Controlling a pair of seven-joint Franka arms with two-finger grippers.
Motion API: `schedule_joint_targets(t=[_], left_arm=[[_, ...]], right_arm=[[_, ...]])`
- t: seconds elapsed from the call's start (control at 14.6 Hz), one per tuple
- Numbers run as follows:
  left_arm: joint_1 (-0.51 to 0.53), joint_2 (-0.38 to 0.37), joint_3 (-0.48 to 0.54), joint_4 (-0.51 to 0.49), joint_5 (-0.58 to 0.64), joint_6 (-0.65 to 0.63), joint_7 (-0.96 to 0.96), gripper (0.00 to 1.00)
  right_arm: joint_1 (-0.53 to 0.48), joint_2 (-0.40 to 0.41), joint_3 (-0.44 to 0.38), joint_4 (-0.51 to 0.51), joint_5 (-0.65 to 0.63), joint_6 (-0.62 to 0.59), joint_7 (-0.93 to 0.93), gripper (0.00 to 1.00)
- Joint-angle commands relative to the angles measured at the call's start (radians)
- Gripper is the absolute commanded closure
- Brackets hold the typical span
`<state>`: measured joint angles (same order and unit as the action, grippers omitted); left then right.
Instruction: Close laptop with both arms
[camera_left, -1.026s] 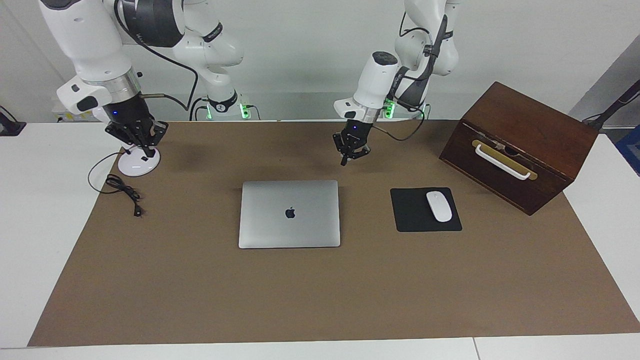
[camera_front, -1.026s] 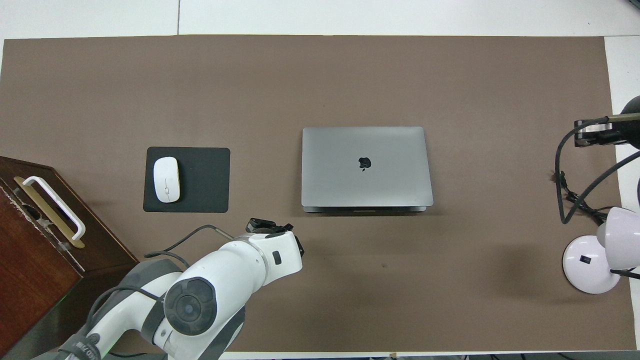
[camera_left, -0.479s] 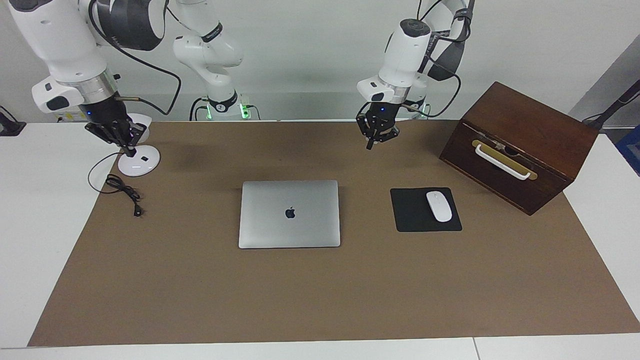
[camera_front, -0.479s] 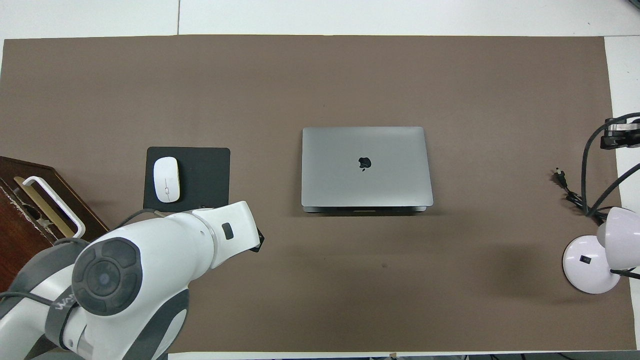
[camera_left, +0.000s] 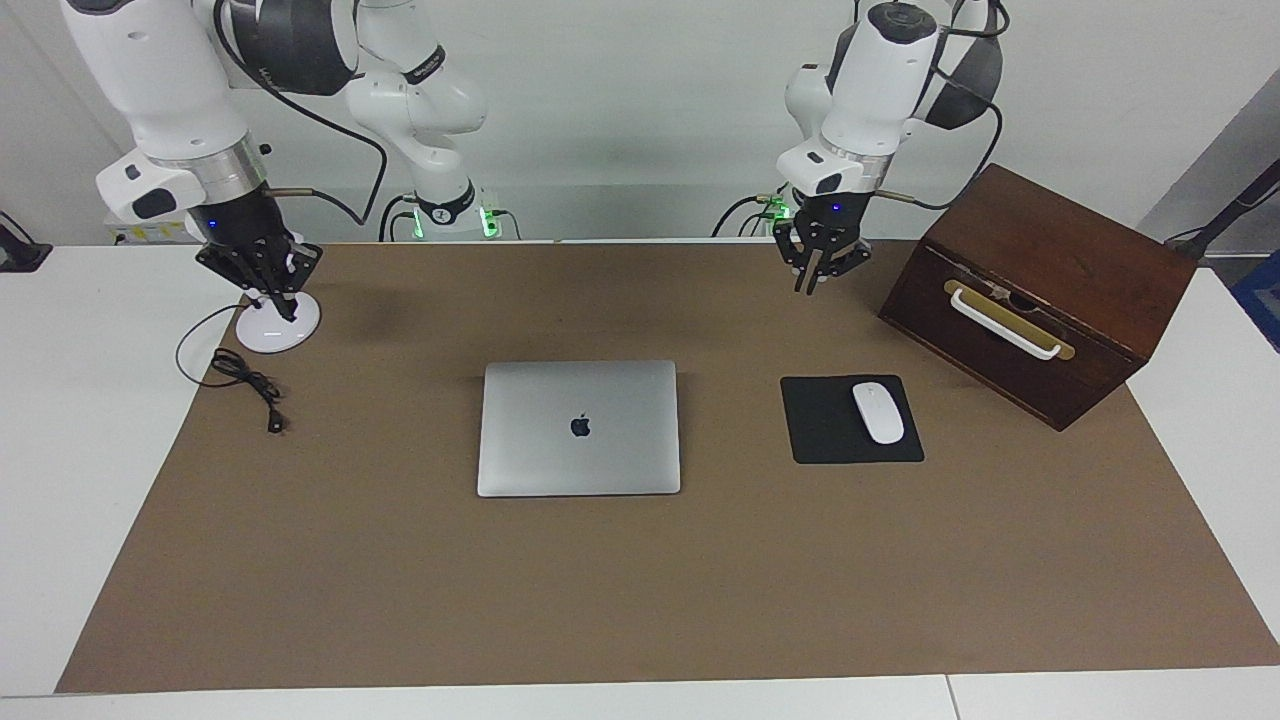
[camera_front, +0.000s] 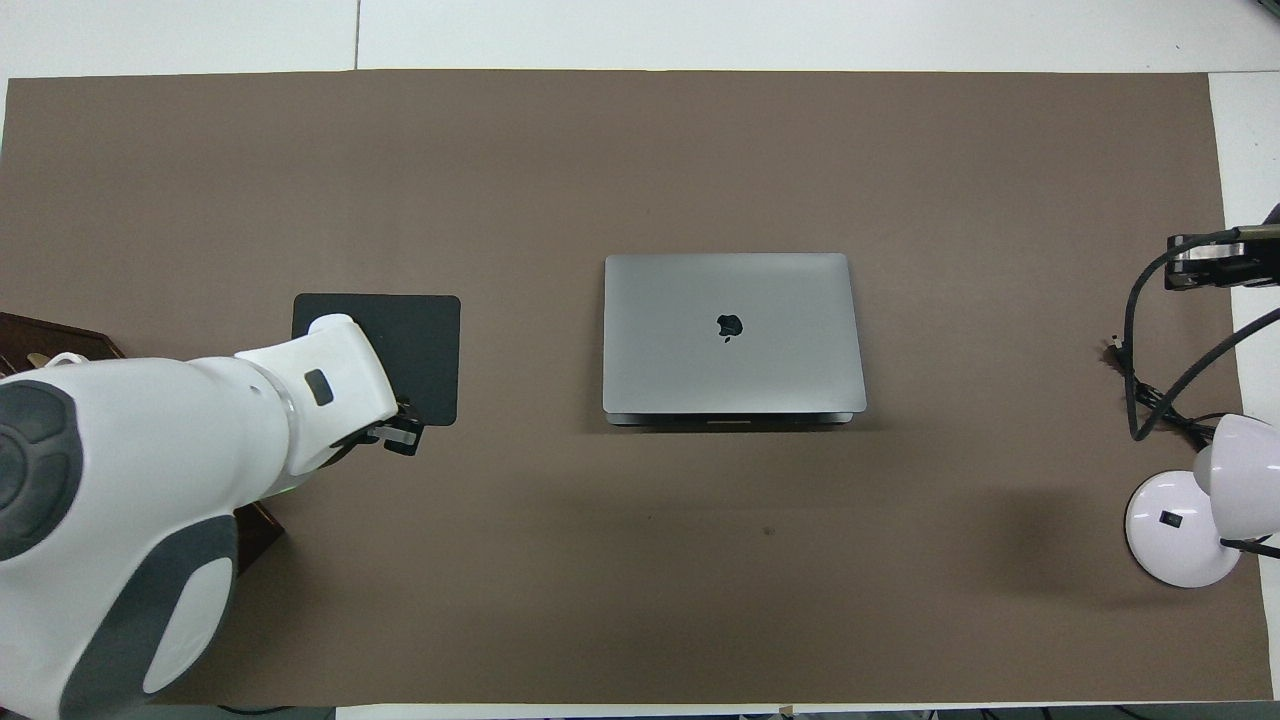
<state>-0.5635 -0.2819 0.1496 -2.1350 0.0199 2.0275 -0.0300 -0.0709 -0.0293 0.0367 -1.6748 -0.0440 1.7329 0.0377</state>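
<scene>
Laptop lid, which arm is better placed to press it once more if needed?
Left, probably. The laptop already lies shut; the left end effector hangs over the brown mat closer to it, while the right end effector is over by the lamp's cable.

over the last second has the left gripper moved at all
Yes. The left gripper has swung away from the laptop toward the wooden box, and now hangs over the mat nearer the robots than the mouse pad.
</scene>
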Motion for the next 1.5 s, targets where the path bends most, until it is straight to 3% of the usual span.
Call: schedule_joint_targets(t=[0.0, 0.21, 0.41, 0.55, 0.62, 0.82, 1.16, 1.44], left_arm=[[0.069, 0.003, -0.008, 0.023, 0.020, -0.042, 0.001, 0.00], [0.184, 0.004, -0.010, 0.052, 0.020, -0.047, 0.001, 0.00], [0.284, 0.020, -0.010, 0.105, 0.020, -0.072, -0.001, 0.00], [0.319, 0.041, -0.008, 0.168, 0.019, -0.122, 0.001, 0.00], [0.327, 0.064, -0.008, 0.223, 0.018, -0.177, 0.001, 0.00], [0.329, 0.148, -0.007, 0.412, 0.017, -0.352, 0.001, 0.00], [0.353, 0.220, -0.004, 0.561, 0.008, -0.495, 0.001, 0.00], [0.384, 0.230, -0.004, 0.563, 0.006, -0.474, 0.001, 0.00]], right_arm=[[-0.003, -0.020, 0.011, -0.022, 0.016, 0.016, -0.062, 1.00], [-0.001, -0.017, 0.012, 0.012, 0.013, -0.034, -0.079, 1.00], [-0.001, 0.006, 0.028, 0.112, 0.018, -0.157, -0.079, 1.00], [-0.003, -0.001, 0.028, 0.112, 0.018, -0.173, -0.081, 1.00], [-0.004, -0.007, 0.028, 0.110, 0.018, -0.170, -0.081, 0.95], [-0.009, -0.017, 0.028, 0.106, 0.018, -0.164, -0.100, 0.00], [-0.016, -0.018, 0.028, 0.107, 0.018, -0.144, -0.125, 0.00], [-0.017, -0.020, 0.028, 0.104, 0.018, -0.150, -0.128, 0.00]])
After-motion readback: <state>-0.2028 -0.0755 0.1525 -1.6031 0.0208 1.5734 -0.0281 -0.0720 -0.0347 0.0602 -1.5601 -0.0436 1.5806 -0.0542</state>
